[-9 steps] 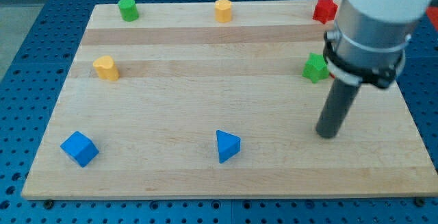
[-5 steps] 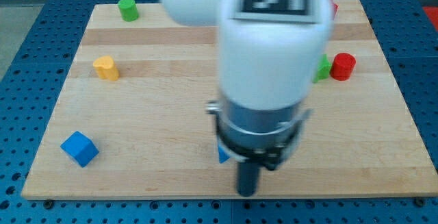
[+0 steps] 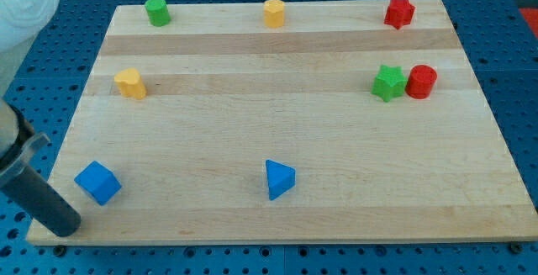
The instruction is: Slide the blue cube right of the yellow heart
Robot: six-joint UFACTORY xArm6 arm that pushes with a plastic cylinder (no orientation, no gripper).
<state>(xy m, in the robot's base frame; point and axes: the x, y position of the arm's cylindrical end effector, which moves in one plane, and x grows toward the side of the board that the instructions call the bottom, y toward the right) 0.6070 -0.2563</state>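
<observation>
The blue cube [image 3: 97,182] sits near the bottom left corner of the wooden board [image 3: 277,132]. The yellow heart [image 3: 129,82] lies at the left side, well above the cube toward the view's top. My tip [image 3: 67,227] rests at the board's bottom left edge, just below and left of the blue cube, apart from it by a small gap. The rod slants up and off the view's left edge.
A blue triangle [image 3: 279,178] lies at the bottom middle. A green cylinder [image 3: 156,11], an orange hexagon block [image 3: 274,12] and a red star [image 3: 399,12] line the top. A green star [image 3: 387,83] touches a red cylinder [image 3: 421,81] at the right.
The arm swept from the board's right side, across the bottom middle, to the bottom left corner. No block has moved.
</observation>
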